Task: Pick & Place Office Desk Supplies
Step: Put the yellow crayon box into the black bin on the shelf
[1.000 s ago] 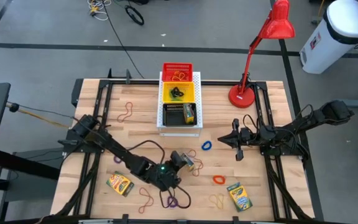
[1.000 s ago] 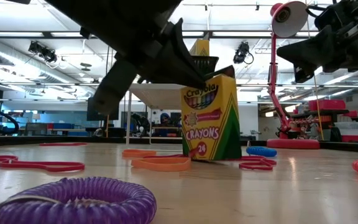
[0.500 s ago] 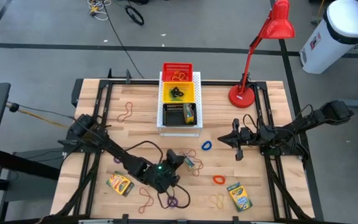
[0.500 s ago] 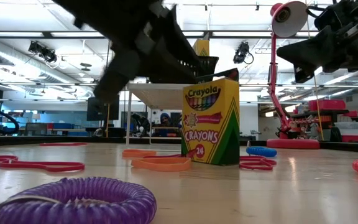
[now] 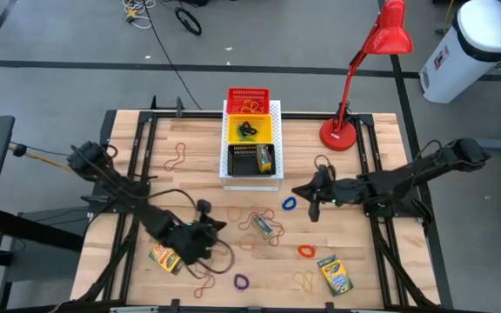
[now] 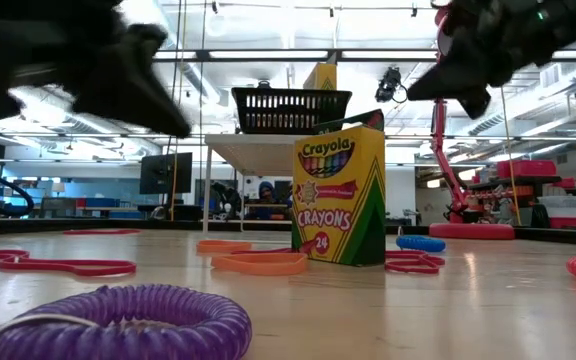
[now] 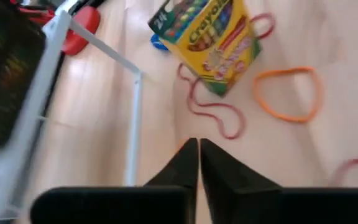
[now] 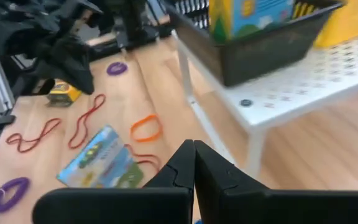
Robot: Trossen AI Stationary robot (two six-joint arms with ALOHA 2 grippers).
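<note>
Looks like we're between picks right now. The left end effector [image 5: 205, 228] is hanging over the front-left part of the tabletop [image 5: 190, 187] with its two fingers pinched together and nothing between them. The crayon box [image 5: 264, 227] it's facing sits free near the middle of the tabletop, standing on its own in the low view, with rubber bands [image 5: 249, 216] looped around and just beside it. So nothing is held; my guess is that box is the piece in play.

The right end effector [image 5: 313, 203] is over the right-centre, near the blue loop [image 5: 289, 203], also closed and empty.

Plenty left to sort: another crayon box [image 5: 168, 257] by the front-left edge, one [image 5: 334, 273] toward the front-right, a purple loop [image 5: 241, 282] and an orange loop [image 5: 306, 250] near the front edge. The bins [image 5: 250, 130] sit at the back-centre on the white board, one crayon box already in the black one.

Next move, I'd say: whichever arm goes in needs to spread its fingers first, line up across the box's narrow sides, and not snag the bands around it.
</note>
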